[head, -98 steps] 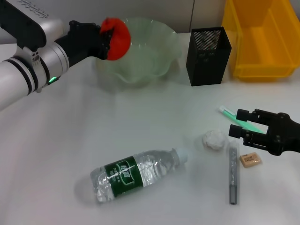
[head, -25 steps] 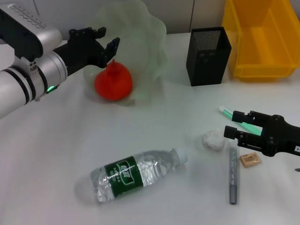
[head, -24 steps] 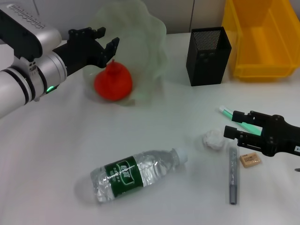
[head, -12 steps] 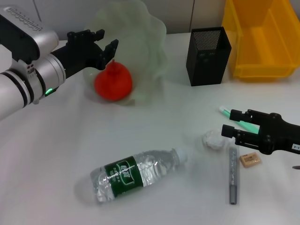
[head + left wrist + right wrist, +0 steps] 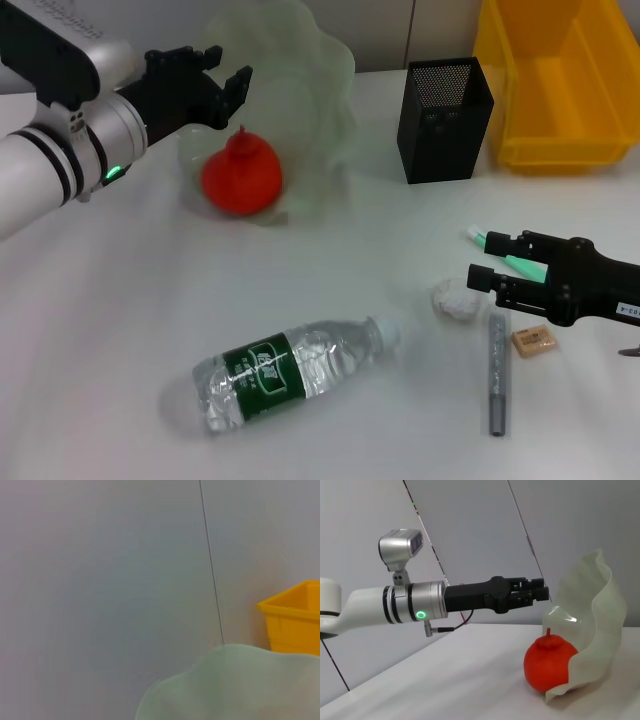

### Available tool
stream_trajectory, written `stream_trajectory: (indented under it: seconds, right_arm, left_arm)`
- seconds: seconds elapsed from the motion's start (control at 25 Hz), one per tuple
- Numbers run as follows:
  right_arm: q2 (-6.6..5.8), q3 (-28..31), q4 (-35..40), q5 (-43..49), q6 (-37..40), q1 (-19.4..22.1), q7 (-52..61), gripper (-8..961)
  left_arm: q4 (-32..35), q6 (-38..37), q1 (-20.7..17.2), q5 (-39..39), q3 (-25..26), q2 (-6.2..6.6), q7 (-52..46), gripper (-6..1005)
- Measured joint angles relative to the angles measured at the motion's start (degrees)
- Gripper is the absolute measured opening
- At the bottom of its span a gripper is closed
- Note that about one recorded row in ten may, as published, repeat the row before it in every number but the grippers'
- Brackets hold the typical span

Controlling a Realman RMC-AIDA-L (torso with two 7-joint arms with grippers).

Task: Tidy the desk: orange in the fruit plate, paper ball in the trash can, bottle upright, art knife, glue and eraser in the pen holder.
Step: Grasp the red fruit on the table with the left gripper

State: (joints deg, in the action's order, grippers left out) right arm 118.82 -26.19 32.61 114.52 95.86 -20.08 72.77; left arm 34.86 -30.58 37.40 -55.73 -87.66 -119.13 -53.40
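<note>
1. Orange (image 5: 241, 180) at 11 o'clock on the desk, resting against the tipped-up fruit plate (image 5: 320, 110); plate on edge rather than flat, so hardly a finished placement.
2. Left gripper (image 5: 212, 82) just above the orange, jaws apart, holding nothing.
3. Right gripper (image 5: 487, 272) at 4 o'clock, jaws apart, well above the desk, higher than the paper ball (image 5: 456, 298).
4. Step in hand, by the look of it: left gripper letting go of the orange at the fruit plate; trash can (image 5: 560, 80) at 1 o'clock.
5. Next move: right gripper stays still, jaws apart, above the desk.
6. Bottle (image 5: 290, 372) lying on its side at 6 o'clock; pen holder (image 5: 444, 118) standing at 12 to 1 o'clock.
</note>
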Motion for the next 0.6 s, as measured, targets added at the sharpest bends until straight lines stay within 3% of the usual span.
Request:
stream_trajectory:
  seconds: [0.28, 0.6]
  right_arm:
    - [0.06, 0.01, -0.05, 0.00, -0.08, -0.06, 0.00, 663]
    - [0.09, 0.03, -0.34, 0.00, -0.08, 0.18, 0.00, 663]
  left_arm:
    - [-2.26, 0.52, 2.28, 0.14, 0.57, -0.04, -0.80, 395]
    - [-2.81, 0.20, 1.93, 0.14, 0.56, -0.05, -1.25, 395]
